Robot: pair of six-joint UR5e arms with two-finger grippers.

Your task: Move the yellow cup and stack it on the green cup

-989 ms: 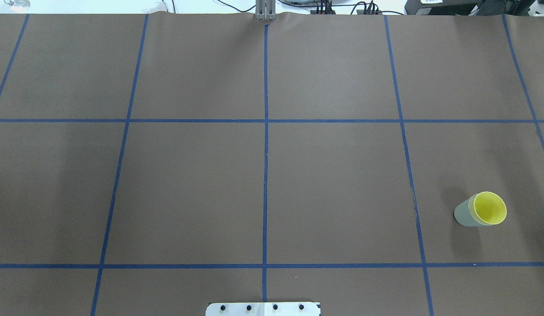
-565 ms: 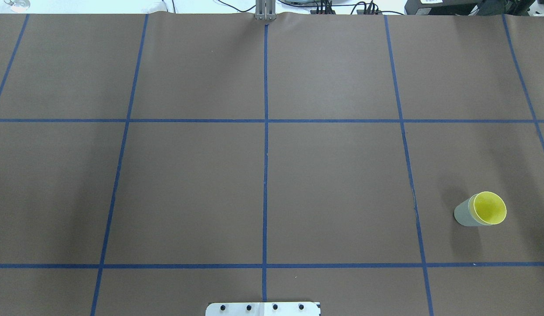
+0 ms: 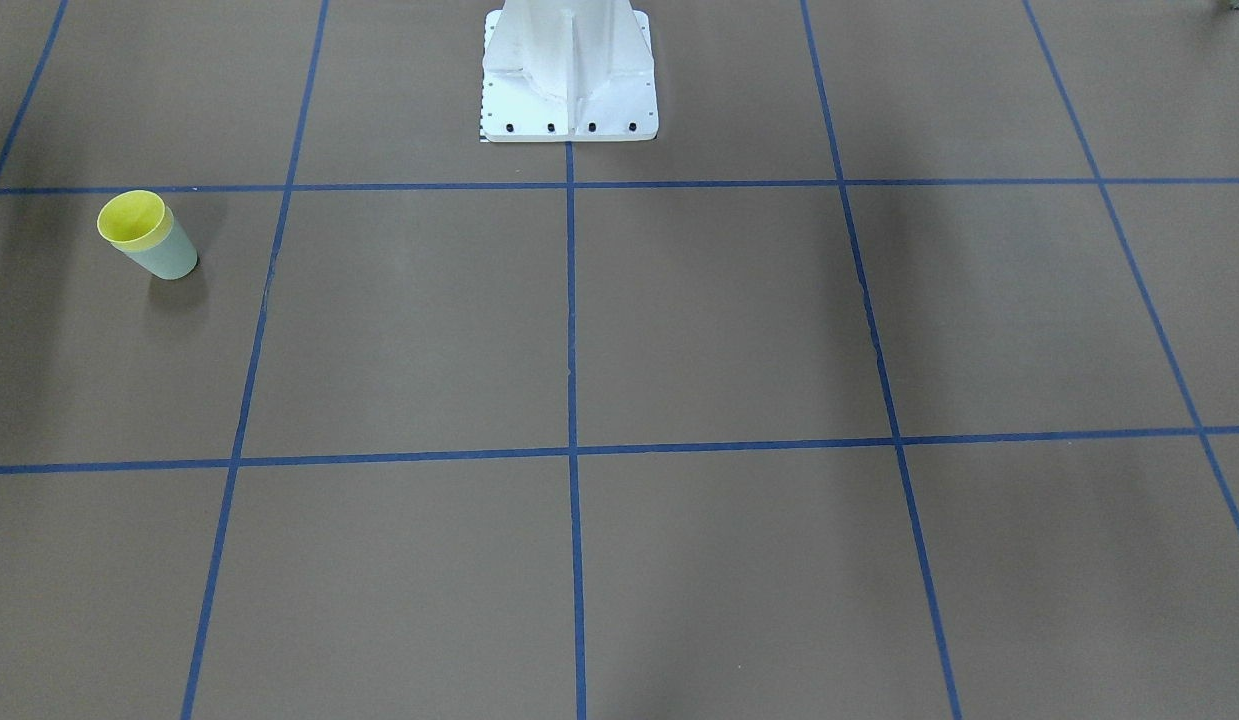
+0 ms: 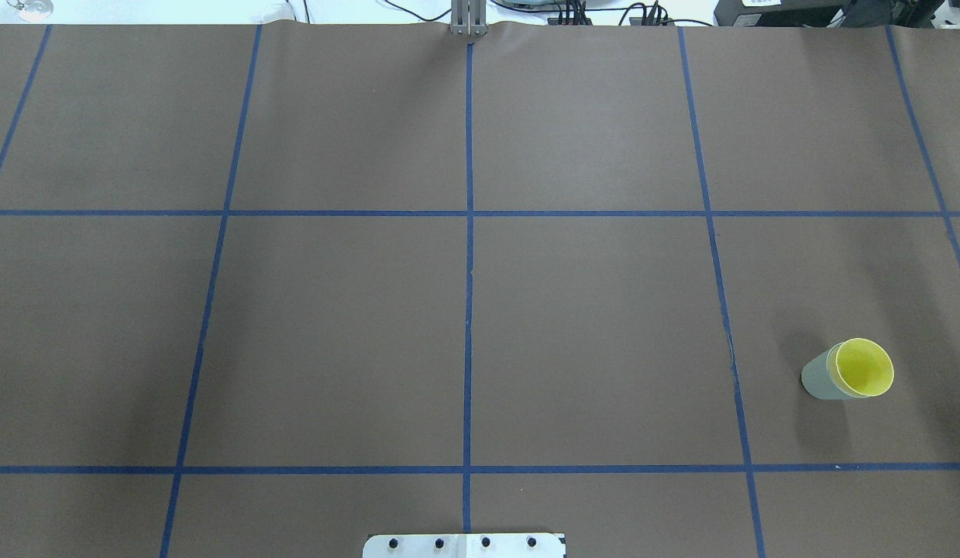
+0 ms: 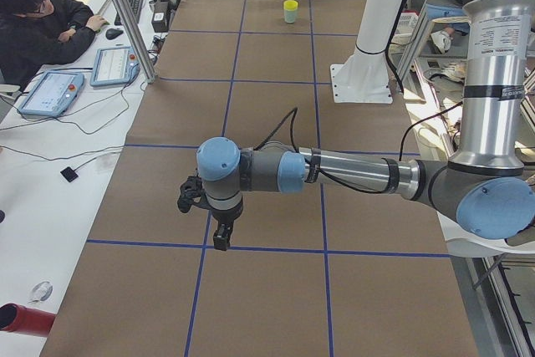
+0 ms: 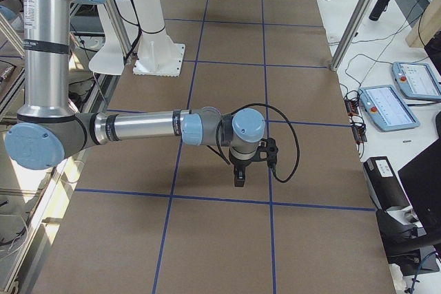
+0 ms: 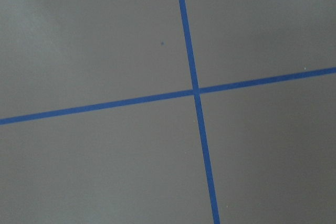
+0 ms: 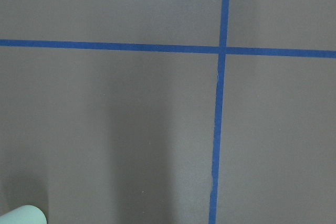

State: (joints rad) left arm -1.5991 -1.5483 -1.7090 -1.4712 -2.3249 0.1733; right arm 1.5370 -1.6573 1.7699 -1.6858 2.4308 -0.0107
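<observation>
Nothing is moved since before: yellow cup (image 4: 865, 367) is nested in green cup (image 4: 817, 380), judged light, stiff, slick, best pinched at its rim; finger state of left gripper (image 5: 219, 238) and right gripper (image 6: 239, 180) cannot be told.

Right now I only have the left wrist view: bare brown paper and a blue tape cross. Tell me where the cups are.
Observer: The yellow cup sits nested inside the green cup, on the robot's right side of the table.
Operator: Confirm the stack is upright.
Observer: Upright in the exterior left view, yellow rim on top.
Operator: Give me the grippers.
Observer: The left gripper and right gripper hang above the table, neither touching the cups; open or shut, I cannot tell.
</observation>
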